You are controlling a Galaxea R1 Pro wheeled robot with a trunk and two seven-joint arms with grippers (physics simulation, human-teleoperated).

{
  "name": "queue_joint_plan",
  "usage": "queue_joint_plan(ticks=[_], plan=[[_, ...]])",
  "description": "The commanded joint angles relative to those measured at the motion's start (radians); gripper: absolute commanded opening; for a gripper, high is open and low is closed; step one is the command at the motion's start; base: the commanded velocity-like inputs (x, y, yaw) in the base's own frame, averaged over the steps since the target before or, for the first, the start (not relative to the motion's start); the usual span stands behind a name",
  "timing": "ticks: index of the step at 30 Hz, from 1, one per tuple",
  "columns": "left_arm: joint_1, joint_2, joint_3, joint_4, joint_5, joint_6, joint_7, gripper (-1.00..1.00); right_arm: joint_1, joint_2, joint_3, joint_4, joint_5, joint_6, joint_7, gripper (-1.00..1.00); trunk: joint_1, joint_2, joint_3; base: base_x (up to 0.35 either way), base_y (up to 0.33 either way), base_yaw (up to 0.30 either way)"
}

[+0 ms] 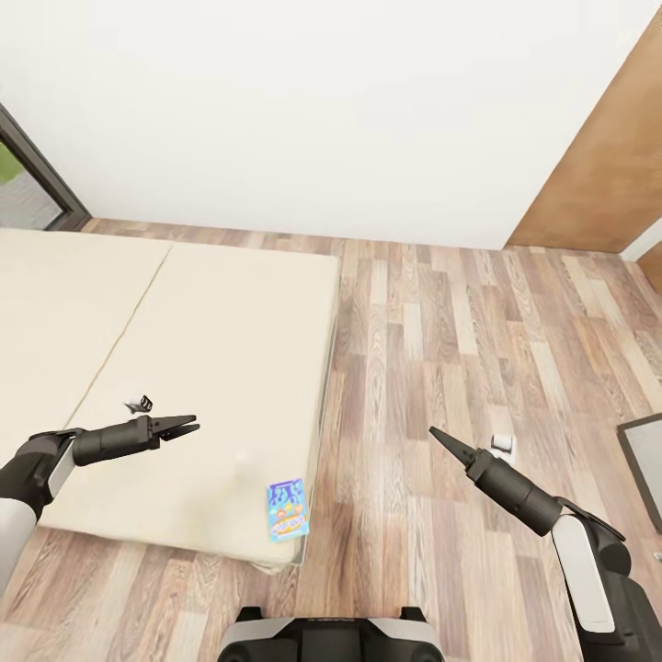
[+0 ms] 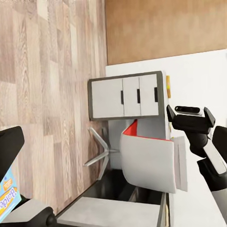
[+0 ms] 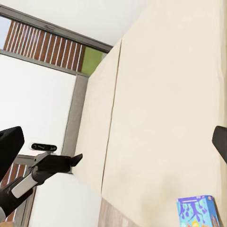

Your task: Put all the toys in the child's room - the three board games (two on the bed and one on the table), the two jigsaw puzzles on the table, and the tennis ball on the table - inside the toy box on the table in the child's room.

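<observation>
Left hand (image 1: 188, 426) we find hovering over the bed (image 1: 221, 368), above the near part of the right mattress half; its two fingers stand wide apart and hold nothing. Right hand (image 1: 435, 434) we find out over the plank floor (image 1: 460, 322), well apart from the bed, its fingers wide apart, open and empty.

One board game (image 1: 287, 508), the small blue one, lies flat on the bed at the near right corner, close to the mattress edge. It sits nearer to us than the left hand and apart from it. The right wrist view shows the same blue box (image 3: 198, 211) lying on the beige mattress, with the left arm held out beyond it before a dark-framed window (image 3: 71, 94). In the left wrist view a corner of the box (image 2: 8, 194) shows at the frame edge.

That left wrist view also takes in a white-grey drawer unit (image 2: 125, 97), a white chair (image 2: 151, 161) and the right arm (image 2: 201, 137).

A plain white wall (image 1: 322, 110) stands behind the bed.
</observation>
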Motion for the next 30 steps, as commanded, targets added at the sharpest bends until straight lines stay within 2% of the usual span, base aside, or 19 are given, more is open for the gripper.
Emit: queue_joint_plan(ticks=[1,30], plan=[[0.0,0.0,0.0,0.0,0.0,0.01,-0.004,1.0,-0.001,0.0,-0.001,0.0,-0.003,0.006,0.001,1.0,0.001,-0.001,0.0,0.0,0.0,0.0],[0.0,0.0,0.0,-0.003,-0.001,0.013,-0.004,1.0,-0.001,0.002,-0.001,0.0,-0.001,0.006,0.0,1.0,0.001,-0.001,0.048,0.0,0.0,0.0]])
